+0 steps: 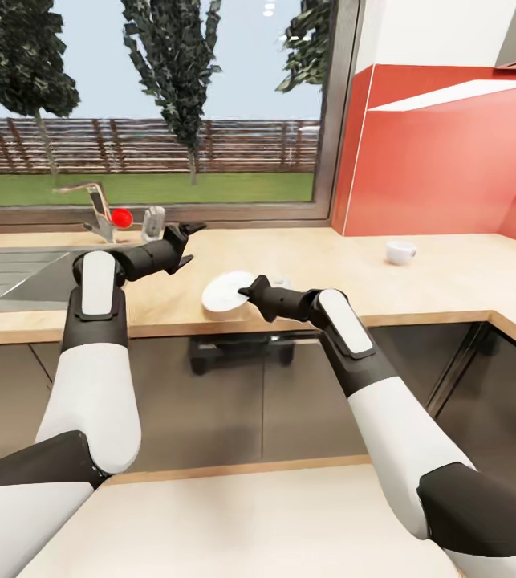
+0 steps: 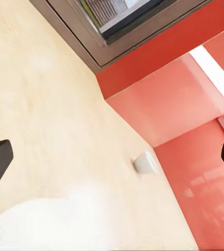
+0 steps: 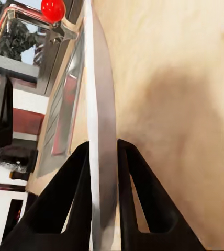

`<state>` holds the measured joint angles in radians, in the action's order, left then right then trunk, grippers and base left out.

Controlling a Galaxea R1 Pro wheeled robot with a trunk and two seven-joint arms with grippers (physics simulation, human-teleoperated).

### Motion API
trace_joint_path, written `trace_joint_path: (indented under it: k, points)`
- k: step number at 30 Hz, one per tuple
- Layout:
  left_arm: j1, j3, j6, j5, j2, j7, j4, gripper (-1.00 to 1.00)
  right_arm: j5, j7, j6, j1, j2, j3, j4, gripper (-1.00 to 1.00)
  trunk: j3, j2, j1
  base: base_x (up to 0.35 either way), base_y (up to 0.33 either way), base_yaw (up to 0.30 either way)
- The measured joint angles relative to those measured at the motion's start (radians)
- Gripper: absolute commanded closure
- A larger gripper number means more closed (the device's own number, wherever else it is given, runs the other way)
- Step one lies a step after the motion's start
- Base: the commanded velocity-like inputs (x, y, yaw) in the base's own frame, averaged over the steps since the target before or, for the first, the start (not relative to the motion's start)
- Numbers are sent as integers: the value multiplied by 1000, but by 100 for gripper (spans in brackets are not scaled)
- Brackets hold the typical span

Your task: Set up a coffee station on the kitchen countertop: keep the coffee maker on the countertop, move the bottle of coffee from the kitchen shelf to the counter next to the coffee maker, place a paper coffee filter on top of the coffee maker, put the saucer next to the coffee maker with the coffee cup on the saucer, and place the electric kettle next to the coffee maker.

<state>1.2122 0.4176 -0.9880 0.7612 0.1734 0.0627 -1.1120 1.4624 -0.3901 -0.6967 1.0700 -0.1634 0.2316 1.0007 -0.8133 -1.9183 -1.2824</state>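
While clamped edge-on in the right gripper [image 1: 249, 292], its jaws narrow around the rim, saucer [image 1: 224, 292] held tilted just above the light-wood table [image 1: 450, 277]. Cup [image 1: 400, 252] well apart toward the red wall [image 1: 450, 168]. Left gripper [image 1: 192, 229] raised near the tap [image 1: 97, 210], jaws wide, holding nothing. Window [image 1: 145, 104] behind the sink [image 1: 17, 273].

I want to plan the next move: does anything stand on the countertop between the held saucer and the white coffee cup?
Something does: a small, partly hidden white object stands between the round white saucer in the right gripper and the small white coffee cup.
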Motion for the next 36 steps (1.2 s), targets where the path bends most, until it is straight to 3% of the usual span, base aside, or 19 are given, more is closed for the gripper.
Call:
trace_joint_path:
  k: [5, 8, 9, 13, 20, 26, 36]
  points:
    - [0, -1, -3, 1, 0, -5, -2, -100, -5, 27, 0, 0, 6, -6, 7, 100, 0, 0, 0, -195, 0, 0]
    - [0, -7, -5, 8, 0, -52, -3, -100, -6, 33, 0, 0, 9, -11, 10, 100, 0, 0, 0, -229, 0, 0]
    - [0, -25, -6, 14, 0, -95, -2, -100, -5, 37, 0, 0, 10, -12, 11, 100, 0, 0, 0, -171, 0, 0]
    - [0, -70, -6, 19, 0, -155, -3, -100, -8, 86, 0, 0, 28, -13, 19, 100, 0, 0, 1, -49, 0, 0]
    - [0, -78, -6, 19, 0, -171, -3, -100, -8, 97, 0, 0, 58, -15, 24, 100, 0, 0, 1, -6, 0, 0]
    - [0, -78, -6, 19, 0, -172, -3, -100, -7, 97, 1, 0, 63, -14, 112, 100, 0, 0, 1, 0, 0, 0]
    - [0, -79, -6, 19, 0, -172, -3, -100, -12, 97, 0, 0, 72, -12, 123, 100, 0, 0, 0, -141, 0, 0]
